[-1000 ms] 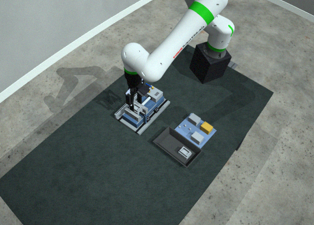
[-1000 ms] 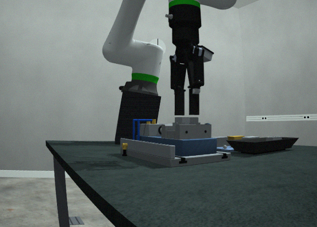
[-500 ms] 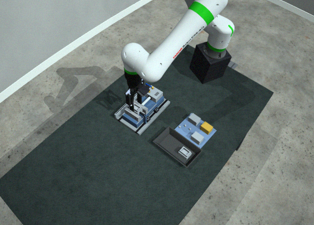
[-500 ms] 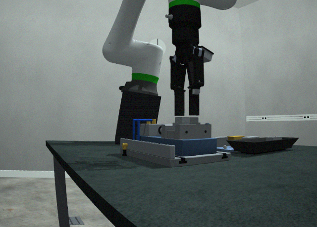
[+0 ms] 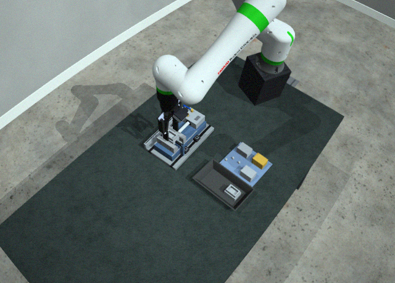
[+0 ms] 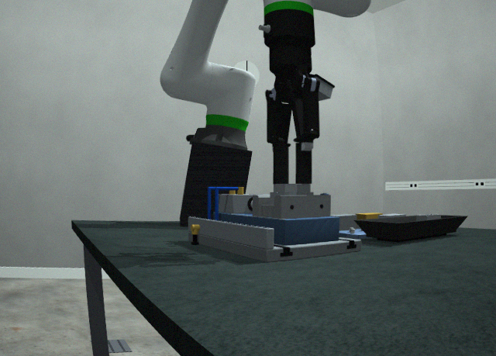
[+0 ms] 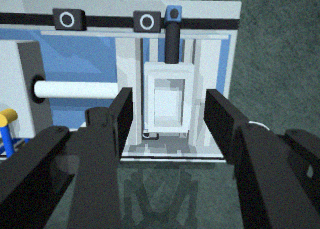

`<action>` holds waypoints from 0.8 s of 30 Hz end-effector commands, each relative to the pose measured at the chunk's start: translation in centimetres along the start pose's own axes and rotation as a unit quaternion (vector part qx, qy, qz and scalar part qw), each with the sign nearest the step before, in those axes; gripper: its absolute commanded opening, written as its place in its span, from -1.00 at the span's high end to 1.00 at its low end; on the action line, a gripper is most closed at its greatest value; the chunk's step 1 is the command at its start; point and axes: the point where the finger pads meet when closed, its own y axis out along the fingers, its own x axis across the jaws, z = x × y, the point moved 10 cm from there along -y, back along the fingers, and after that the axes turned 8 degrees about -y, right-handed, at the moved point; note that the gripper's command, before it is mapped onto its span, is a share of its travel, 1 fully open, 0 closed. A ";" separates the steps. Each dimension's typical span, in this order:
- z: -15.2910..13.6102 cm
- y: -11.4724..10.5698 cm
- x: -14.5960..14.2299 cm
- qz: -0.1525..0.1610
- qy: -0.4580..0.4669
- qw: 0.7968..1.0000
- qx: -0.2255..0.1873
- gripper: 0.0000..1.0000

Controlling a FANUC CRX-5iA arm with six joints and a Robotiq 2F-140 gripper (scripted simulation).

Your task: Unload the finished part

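The finished part (image 7: 168, 101) (image 6: 291, 189), a light grey block with a pocket on top, sits clamped in the vise (image 5: 191, 127) (image 6: 304, 228) (image 7: 75, 54). My gripper (image 5: 170, 132) (image 6: 292, 181) (image 7: 168, 103) is open and points straight down. Its two black fingers stand on either side of the part, with the tips about level with the part's top and a gap on each side. The black outfeed tray (image 5: 203, 173) (image 6: 408, 226) lies to the right of the vise. One pocketed part (image 5: 232, 191) lies flat in the tray's near end.
A blue pallet (image 5: 231, 160) behind the tray carries two plain grey blocks (image 5: 244, 149) (image 5: 248, 172) and a yellow block (image 5: 260, 160), all upright. The robot's black base (image 5: 264, 79) stands at the back. The vise has a white screw (image 7: 75, 90) and blue posts at its side.
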 end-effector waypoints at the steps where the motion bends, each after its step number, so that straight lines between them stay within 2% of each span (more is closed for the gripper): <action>1: 0.0 0.0 0.1 -0.001 0.000 1.000 -0.001 0.08; 24: 0.0 0.6 0.1 -0.001 0.000 1.000 -0.001 0.08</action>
